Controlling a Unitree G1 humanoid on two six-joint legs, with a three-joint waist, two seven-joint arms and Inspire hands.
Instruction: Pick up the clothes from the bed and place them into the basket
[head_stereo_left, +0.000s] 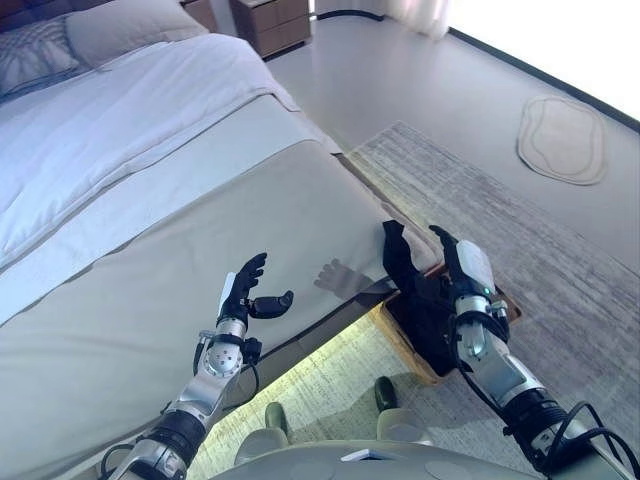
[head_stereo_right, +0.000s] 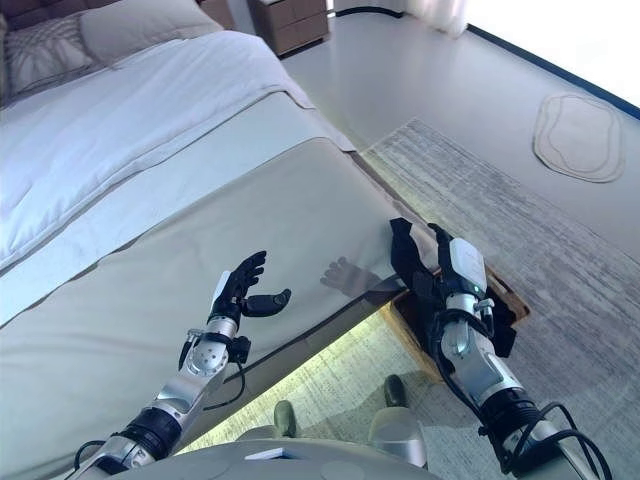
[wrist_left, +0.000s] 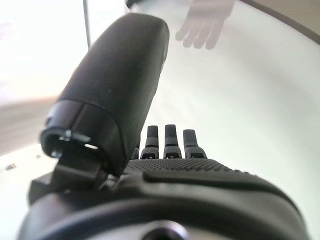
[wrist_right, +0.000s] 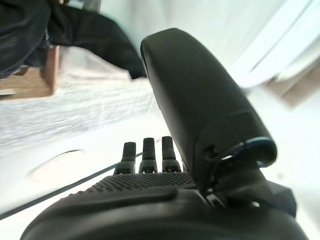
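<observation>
The bed (head_stereo_left: 150, 180) fills most of the eye views, with a white sheet toward the pillows (head_stereo_left: 110, 30) and a beige cover over its near end. Beside it a grey rug (head_stereo_left: 520, 230) spreads over the floor, with a small pale mat (head_stereo_left: 562, 138) farther off and a wooden nightstand (head_stereo_left: 270, 22) by the head of the bed.

At the bed's foot corner a wooden basket (head_stereo_left: 510, 306) sits on the rug, and dark clothes (head_stereo_left: 415, 300) lie in it, one end draped up against the bed's edge. The right wrist view shows the same dark cloth hanging over the basket's brown wall, which the eye views partly hide behind the arm.

The right robot hand (head_stereo_left: 462, 262) is held above the basket, fingers straight, holding nothing; its wrist view confirms this. The left robot hand (head_stereo_left: 245, 290) hovers over the beige cover, fingers spread wide and empty. The left wrist view shows the cover bare beyond its fingertips (wrist_left: 170, 134).
</observation>
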